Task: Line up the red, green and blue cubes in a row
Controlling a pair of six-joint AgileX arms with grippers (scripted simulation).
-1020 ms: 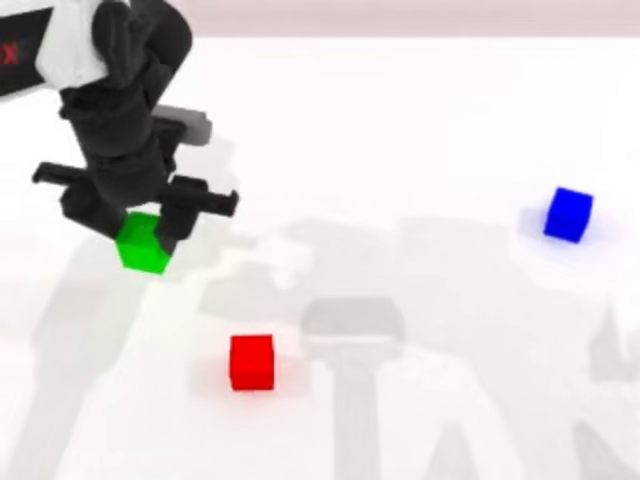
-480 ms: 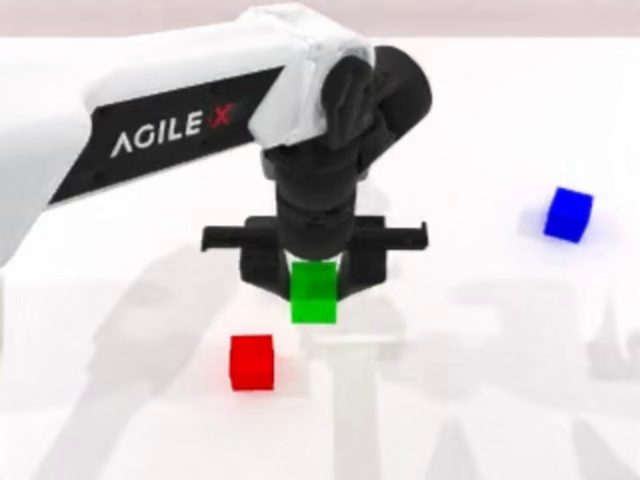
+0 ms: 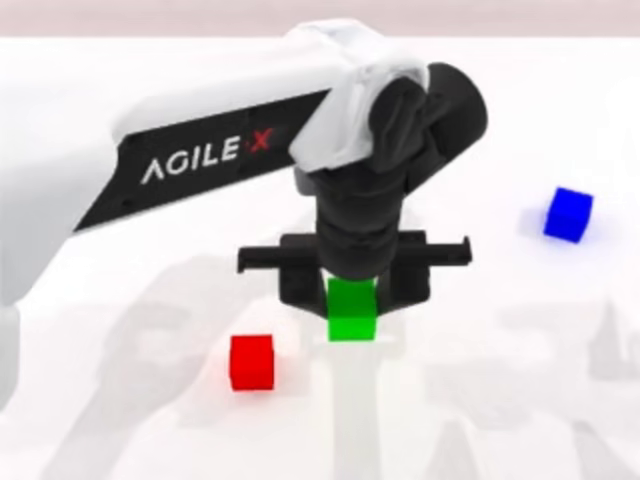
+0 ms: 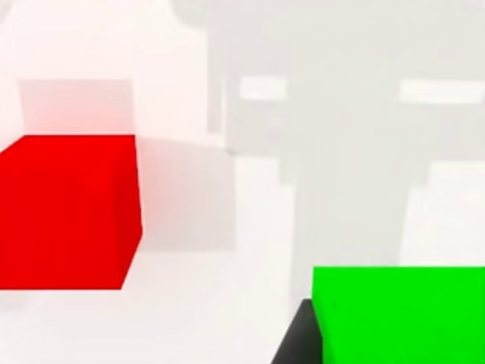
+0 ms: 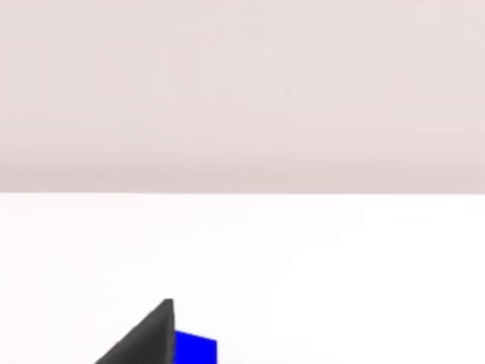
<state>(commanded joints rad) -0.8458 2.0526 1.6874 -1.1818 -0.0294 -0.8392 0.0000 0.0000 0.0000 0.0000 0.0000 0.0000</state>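
Observation:
My left gripper (image 3: pixel 352 298) is shut on the green cube (image 3: pixel 352 318), near the middle of the table. In the left wrist view the green cube (image 4: pixel 402 315) sits against one dark finger (image 4: pixel 299 343). The red cube (image 3: pixel 251 361) rests on the table just left of the held cube and slightly nearer the front; it also shows in the left wrist view (image 4: pixel 64 212). The blue cube (image 3: pixel 568 214) lies apart at the far right. My right arm is outside the top view; its wrist view shows the blue cube (image 5: pixel 195 349) partly behind a dark part of that gripper.
The white tabletop (image 3: pixel 480 400) carries only grey shadows of the arms. A pale wall band (image 3: pixel 400 15) runs along the back edge. The white left arm (image 3: pixel 150 150) stretches across the table's left half.
The left gripper has carried the green cube from the far left to the right and toward the front, ending beside the red cube. Red and blue cubes have not moved.

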